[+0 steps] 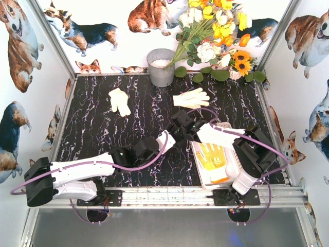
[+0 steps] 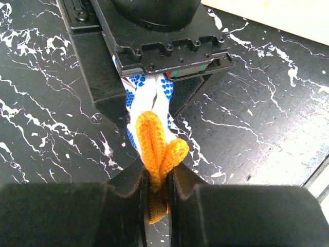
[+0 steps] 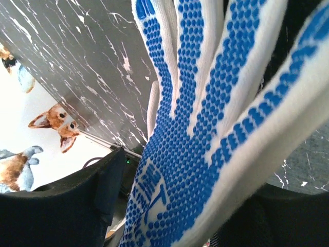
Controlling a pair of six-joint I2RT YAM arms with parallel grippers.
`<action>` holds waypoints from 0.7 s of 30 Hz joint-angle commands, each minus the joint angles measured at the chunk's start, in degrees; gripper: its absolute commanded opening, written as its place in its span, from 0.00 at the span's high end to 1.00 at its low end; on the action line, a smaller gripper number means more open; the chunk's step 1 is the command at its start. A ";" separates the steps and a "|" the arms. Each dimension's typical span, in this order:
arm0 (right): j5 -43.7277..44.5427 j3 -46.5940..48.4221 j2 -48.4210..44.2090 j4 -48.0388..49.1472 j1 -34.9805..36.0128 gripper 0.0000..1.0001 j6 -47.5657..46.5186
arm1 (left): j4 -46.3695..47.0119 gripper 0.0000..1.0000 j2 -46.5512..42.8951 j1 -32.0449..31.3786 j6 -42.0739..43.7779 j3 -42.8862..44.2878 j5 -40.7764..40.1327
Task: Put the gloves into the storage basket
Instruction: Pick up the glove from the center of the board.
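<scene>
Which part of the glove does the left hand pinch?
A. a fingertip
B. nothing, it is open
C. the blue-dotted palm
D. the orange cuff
D: in the left wrist view the left hand is shut on the orange cuff of the blue-dotted glove.

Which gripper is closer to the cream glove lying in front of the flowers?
Right. The right gripper is just short of that cream glove; the left gripper is farther toward the near edge. Only the left one grips the blue-dotted glove.
</scene>
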 commanded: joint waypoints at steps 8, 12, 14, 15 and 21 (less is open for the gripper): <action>-0.12 4.74 2.29 1.65 0.43 0.54 -3.66 | -3.03 1.00 -3.44 -0.22 -0.08 -0.06 1.71; -0.35 5.99 2.76 1.45 0.43 0.62 -5.55 | -4.36 1.00 -4.68 -0.22 0.40 0.22 3.67; -0.50 7.24 2.89 0.95 0.38 0.69 -7.18 | -5.49 1.00 -5.13 -0.26 0.69 0.75 3.70; -0.54 8.07 2.81 0.50 0.35 0.73 -8.22 | -6.14 1.00 -5.25 -0.22 0.84 1.08 3.54; -1.54 10.77 0.34 -0.93 -1.22 0.98 -14.45 | -8.94 1.00 -3.28 -0.22 1.14 7.13 4.11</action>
